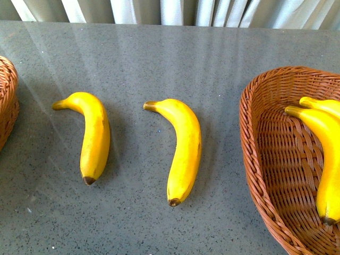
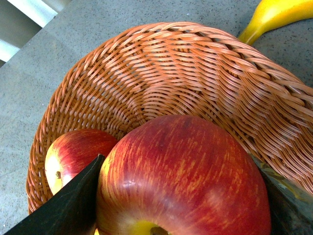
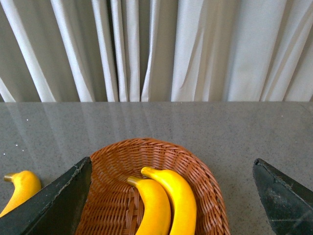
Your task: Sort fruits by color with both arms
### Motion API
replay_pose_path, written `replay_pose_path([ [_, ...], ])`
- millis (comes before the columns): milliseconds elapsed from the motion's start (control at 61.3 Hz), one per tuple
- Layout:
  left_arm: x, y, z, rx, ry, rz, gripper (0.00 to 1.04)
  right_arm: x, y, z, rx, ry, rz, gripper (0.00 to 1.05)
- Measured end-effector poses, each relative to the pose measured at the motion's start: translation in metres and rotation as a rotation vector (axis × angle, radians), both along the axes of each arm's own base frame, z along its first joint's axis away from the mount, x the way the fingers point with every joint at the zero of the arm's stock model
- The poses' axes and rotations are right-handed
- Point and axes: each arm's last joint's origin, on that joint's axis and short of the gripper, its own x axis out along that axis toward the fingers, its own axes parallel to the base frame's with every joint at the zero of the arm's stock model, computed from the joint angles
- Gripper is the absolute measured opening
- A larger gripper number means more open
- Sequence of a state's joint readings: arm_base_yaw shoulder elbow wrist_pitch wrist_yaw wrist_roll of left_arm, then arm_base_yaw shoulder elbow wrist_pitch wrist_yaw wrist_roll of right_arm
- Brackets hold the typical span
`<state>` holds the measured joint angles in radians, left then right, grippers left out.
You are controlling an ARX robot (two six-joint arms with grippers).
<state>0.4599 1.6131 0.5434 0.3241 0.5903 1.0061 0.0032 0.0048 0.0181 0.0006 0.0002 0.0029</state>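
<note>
At the far left, only the woven brown wicker rim of the left basket (image 1: 6, 101) is seen in the front view. In the left wrist view, the left end effector (image 2: 177, 157) is clenched on the held apple (image 2: 183, 176). This apple is round and glossy, red streaked with yellow, and is pressed between flat black fingers (image 2: 68, 205) over that basket's bowl. A second apple (image 2: 73, 154) is seen lying inside, against the wall.

On the grey speckled counter (image 1: 159, 58) the left banana (image 1: 93, 135) and the middle banana (image 1: 183, 149) are laid well apart and roughly parallel. Both are smooth, curved and yellow. Each long axis is run away from the robot, with the stem far and bent leftward and the brown tip near.

In the oval wicker right basket (image 1: 276, 159) two basket bananas (image 1: 326, 154) are laid side by side, stems pointed far and left. The right end effector (image 3: 171, 160) is released above it, with its fingers (image 3: 63, 196) spread wide and nothing gripped.
</note>
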Motion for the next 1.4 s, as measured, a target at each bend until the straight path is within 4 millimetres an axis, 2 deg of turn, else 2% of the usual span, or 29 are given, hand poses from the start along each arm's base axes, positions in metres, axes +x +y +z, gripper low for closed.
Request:
replay_pose_path([
  [49, -0.004, 0.001, 0.0, -0.01, 0.0, 0.0, 0.74, 0.0, 0.0, 0.0, 0.0, 0.0, 0.0, 0.96],
  [196, -0.011, 0.003, -0.002, -0.018, 0.012, 0.02, 0.97, 0.0, 0.0, 0.0, 0.0, 0.0, 0.0, 0.96],
  [506, -0.018, 0.004, 0.006, -0.038, -0.013, 0.016, 0.96, 0.0, 0.0, 0.0, 0.0, 0.0, 0.0, 0.96],
  [685, -0.023, 0.001, 0.018, -0.081, -0.076, 0.006, 0.96, 0.0, 0.0, 0.0, 0.0, 0.0, 0.0, 0.96],
  [815, -0.035, -0.008, 0.033, -0.139, -0.16, -0.015, 0.96, 0.0, 0.0, 0.0, 0.0, 0.0, 0.0, 0.96],
  [962, -0.061, -0.019, 0.06, -0.284, -0.35, -0.038, 0.96, 0.0, 0.0, 0.0, 0.0, 0.0, 0.0, 0.96],
  [1109, -0.073, -0.021, 0.054, -0.414, -0.395, 0.022, 0.96, 0.0, 0.0, 0.0, 0.0, 0.0, 0.0, 0.96],
  [1174, -0.075, -0.026, 0.048, -0.449, -0.441, 0.178, 0.87, 0.0, 0.0, 0.0, 0.0, 0.0, 0.0, 0.96],
  [1256, -0.083, -0.039, 0.042, -0.506, -0.493, 0.366, 0.71, 0.0, 0.0, 0.0, 0.0, 0.0, 0.0, 0.96],
  [1402, -0.093, -0.057, 0.043, -0.563, -0.501, 0.436, 0.46, 0.0, 0.0, 0.0, 0.0, 0.0, 0.0, 0.96],
])
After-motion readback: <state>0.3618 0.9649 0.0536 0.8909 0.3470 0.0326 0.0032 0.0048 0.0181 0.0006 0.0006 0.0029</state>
